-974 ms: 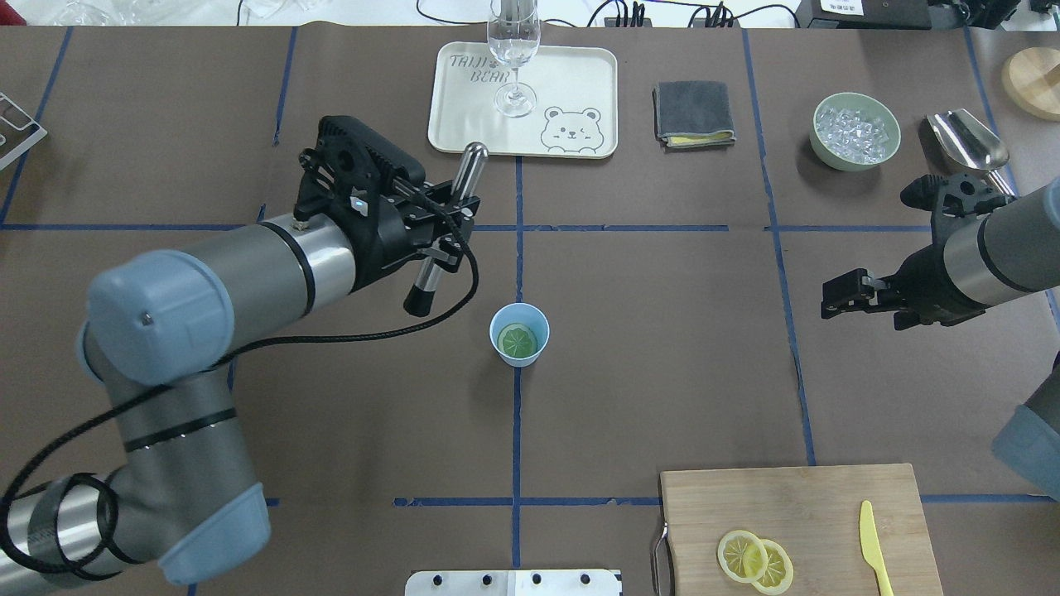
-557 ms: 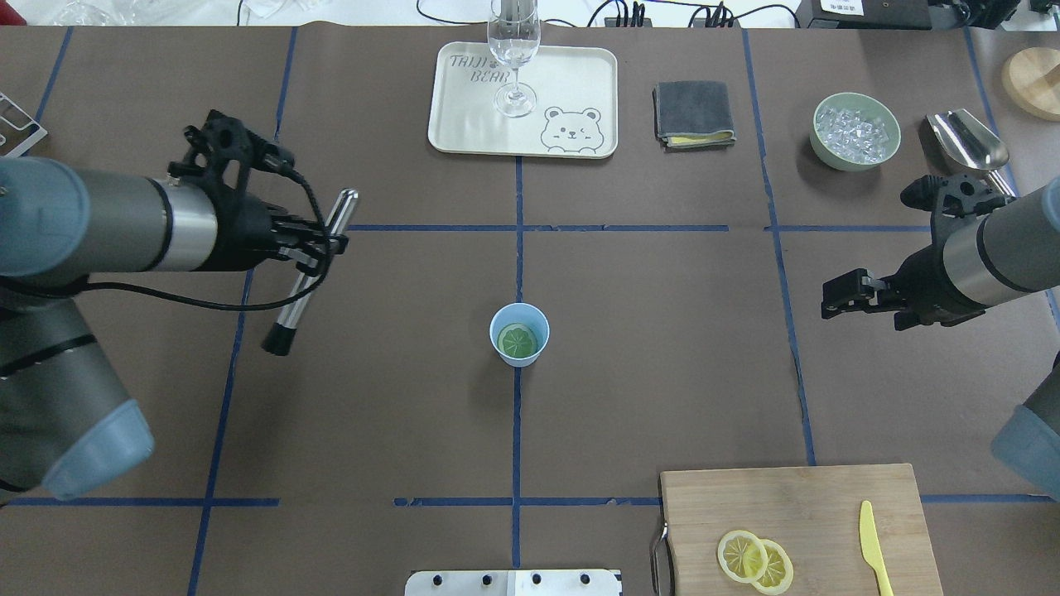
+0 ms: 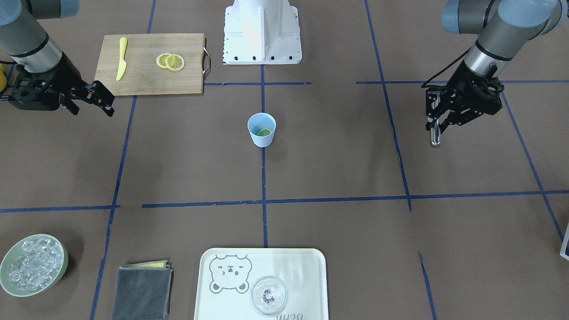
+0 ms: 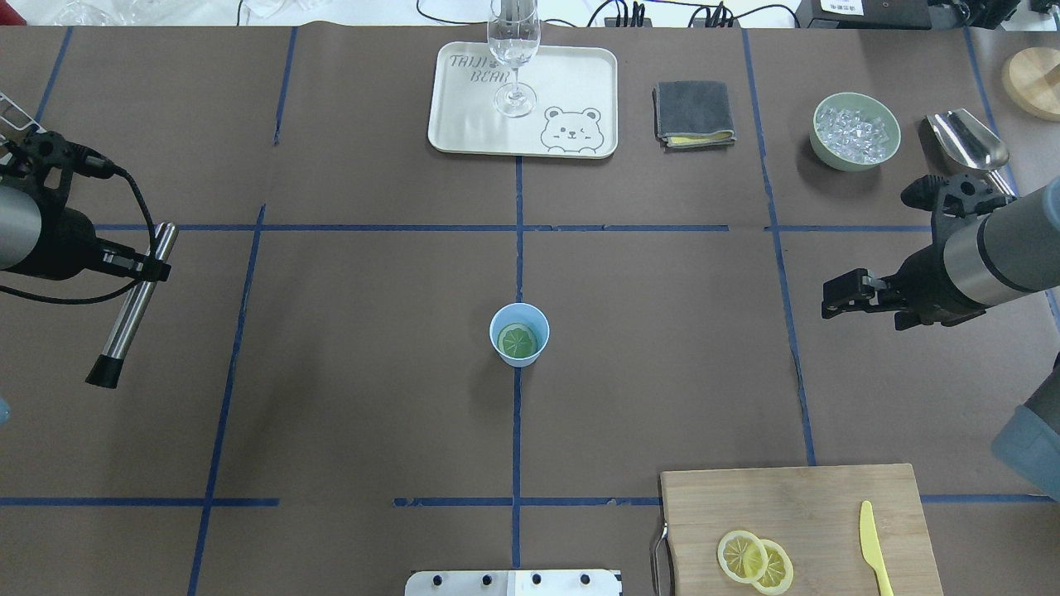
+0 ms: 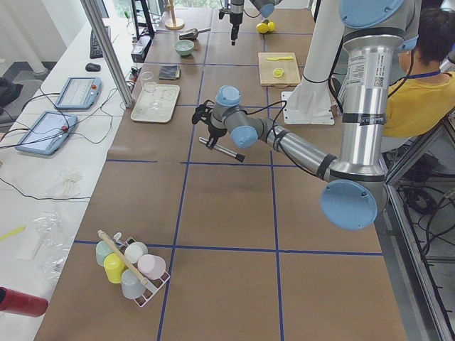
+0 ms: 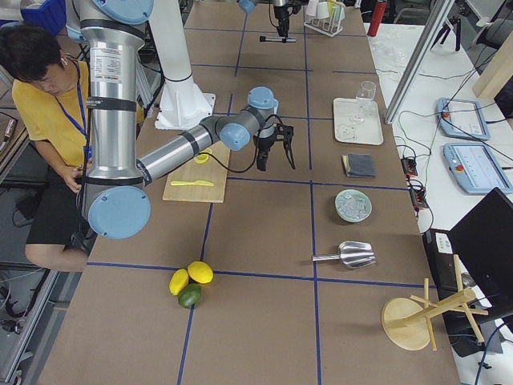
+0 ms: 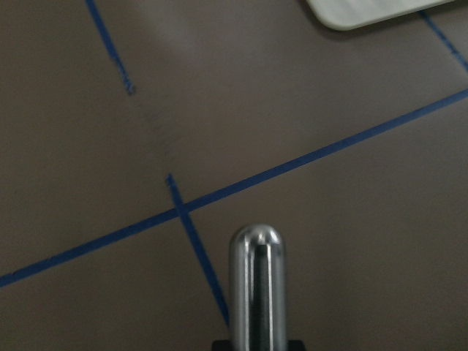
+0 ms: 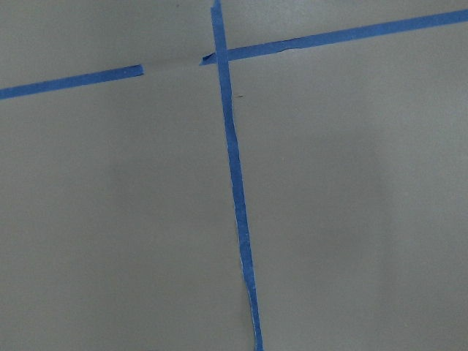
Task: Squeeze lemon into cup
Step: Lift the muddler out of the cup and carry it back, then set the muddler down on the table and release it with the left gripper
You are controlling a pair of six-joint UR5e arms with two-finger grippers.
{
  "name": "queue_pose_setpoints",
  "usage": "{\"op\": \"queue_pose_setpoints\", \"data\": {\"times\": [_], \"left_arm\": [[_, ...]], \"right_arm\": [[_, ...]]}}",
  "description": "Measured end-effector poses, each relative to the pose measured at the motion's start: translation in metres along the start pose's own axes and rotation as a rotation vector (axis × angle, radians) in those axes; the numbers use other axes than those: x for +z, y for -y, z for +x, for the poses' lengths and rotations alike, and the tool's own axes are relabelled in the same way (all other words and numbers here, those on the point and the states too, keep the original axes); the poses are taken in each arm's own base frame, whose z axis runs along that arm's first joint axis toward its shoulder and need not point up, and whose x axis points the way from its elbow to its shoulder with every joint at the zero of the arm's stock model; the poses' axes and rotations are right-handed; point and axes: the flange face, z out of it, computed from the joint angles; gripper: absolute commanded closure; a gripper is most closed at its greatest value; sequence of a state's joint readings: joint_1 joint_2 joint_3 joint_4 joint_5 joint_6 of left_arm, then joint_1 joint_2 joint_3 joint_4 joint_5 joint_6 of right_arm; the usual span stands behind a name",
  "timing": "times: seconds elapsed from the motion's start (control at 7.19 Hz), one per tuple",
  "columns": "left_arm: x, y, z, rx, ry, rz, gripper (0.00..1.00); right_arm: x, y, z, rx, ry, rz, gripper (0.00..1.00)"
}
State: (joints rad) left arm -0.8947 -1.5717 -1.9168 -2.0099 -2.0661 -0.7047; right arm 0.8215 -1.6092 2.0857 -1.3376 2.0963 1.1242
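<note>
Lemon (image 4: pixel 517 340) lay flat at bottom of cup (image 3: pixel 261 138), mid-surface. Slice judged light, soft, wet, slippery; cup light, easily tipped. Best hold judged: rind edges. Left end effector (image 4: pixel 153 266) pinched metal rod (image 4: pixel 131 313). Right end effector (image 3: pixel 102 98) spread, empty.

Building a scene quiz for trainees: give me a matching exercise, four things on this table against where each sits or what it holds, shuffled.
1. small pale blue tapered cup
2. shiny metal rod with black tip
3. clear stemmed glass
4. long yellow knife

A. on the wooden cutting board
B. gripped in the left tool
C. on the cream bear tray
D. holds a thin round lemon slice

Pairs: 1-D, 2-B, 3-C, 4-A
</note>
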Motion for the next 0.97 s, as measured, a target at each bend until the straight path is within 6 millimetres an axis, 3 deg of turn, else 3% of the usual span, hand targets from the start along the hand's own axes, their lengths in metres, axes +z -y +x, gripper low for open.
{"op": "queue_pose_setpoints", "data": {"times": [0.28, 0.56, 0.97], "left_arm": [[0.047, -0.008, -0.034, -0.118, 0.057, -0.101, 1.0], [0.072, -0.011, -0.053, -0.182, 0.092, -0.142, 1.0], [0.084, -0.016, -0.064, -0.236, 0.108, -0.161, 1.0]], "right_arm": [[-0.001, -0.001, 0.001, 0.0, 0.001, 0.001, 0.0], [-0.001, 0.0, 0.009, 0.005, -0.008, 0.001, 0.0], [-0.024, 0.022, 0.077, -0.019, -0.032, 0.004, 0.0]]}}
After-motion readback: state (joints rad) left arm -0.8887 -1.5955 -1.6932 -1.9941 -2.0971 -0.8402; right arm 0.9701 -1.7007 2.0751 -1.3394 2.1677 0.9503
